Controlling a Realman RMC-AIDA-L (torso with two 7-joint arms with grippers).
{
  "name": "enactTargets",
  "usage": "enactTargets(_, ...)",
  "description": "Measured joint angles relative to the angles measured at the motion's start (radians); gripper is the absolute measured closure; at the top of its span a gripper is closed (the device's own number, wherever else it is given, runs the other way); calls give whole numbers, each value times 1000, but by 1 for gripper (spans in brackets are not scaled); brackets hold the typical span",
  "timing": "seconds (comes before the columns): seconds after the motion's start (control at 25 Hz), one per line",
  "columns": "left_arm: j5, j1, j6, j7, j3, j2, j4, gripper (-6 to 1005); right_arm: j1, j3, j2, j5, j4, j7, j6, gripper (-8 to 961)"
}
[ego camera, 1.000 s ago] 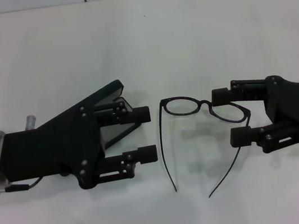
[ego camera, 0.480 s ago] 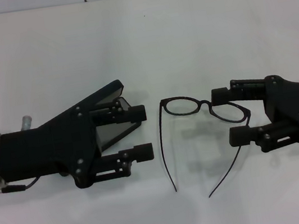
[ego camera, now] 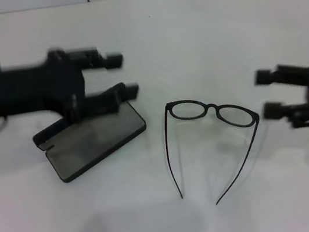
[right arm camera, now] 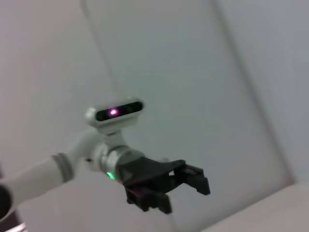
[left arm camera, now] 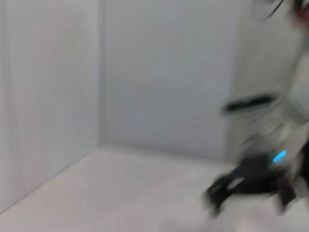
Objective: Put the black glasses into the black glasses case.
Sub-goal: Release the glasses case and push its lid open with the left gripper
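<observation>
On table: unfolded black glasses (ego camera: pixel 213 112)

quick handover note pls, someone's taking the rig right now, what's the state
Left hand: open, empty, raised over the far edge of the case.
Right hand: open, empty, off to the right, clear of the glasses.
Case: open on the table, left of centre, grey lining up, nothing in it.
Glasses: on the table beside the case, temples unfolded, pointing toward the robot.
Done: case open. Left: pick up the glasses, put them in the case.
</observation>
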Motion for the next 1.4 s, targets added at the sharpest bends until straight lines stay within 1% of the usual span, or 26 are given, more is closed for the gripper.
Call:
enactTargets(0.08,96,11,-52,-103,49,0,151,381,-43,52,-2,0,-2,-22,-28,84)
enactTargets(0.12,166,21,-78,-143,85,-2,232,382,-74,92,-3,0,-2,-40,-49,84)
enactTargets(0.2,260,39,-122,-196,152,-3,343,384,-122,154,-3,-1,-2,-67,-82,84)
enactTargets(0.32,397,42,-179,-284,247,-2,416,387,-183,223,-6,-1,-9,-92,-124,84)
enactTargets(0.36,447,39,-193,-312,276,-1,427,388,-189,230,-7,-1,-9,-95,-129,84)
enactTargets(0.44,536,34,-214,-357,324,-2,430,390,-207,249,-9,-2,-7,-98,-148,84)
enactTargets(0.52,607,33,-237,-393,370,-2,417,392,-210,250,-11,-2,-7,-99,-150,84)
enactTargets(0.72,709,21,-302,-435,455,-2,368,396,-205,251,-11,-3,-1,-102,-151,85)
enactTargets(1.04,778,-40,-331,-458,469,1,234,404,-201,252,-10,-3,-3,-103,-151,85)
enactTargets(1.32,815,-79,-331,-504,495,1,206,410,-207,252,-9,1,-1,-104,-152,85)
enactTargets(1.4,816,-83,-331,-505,507,1,206,466,-208,252,-9,2,-1,-104,-152,85)
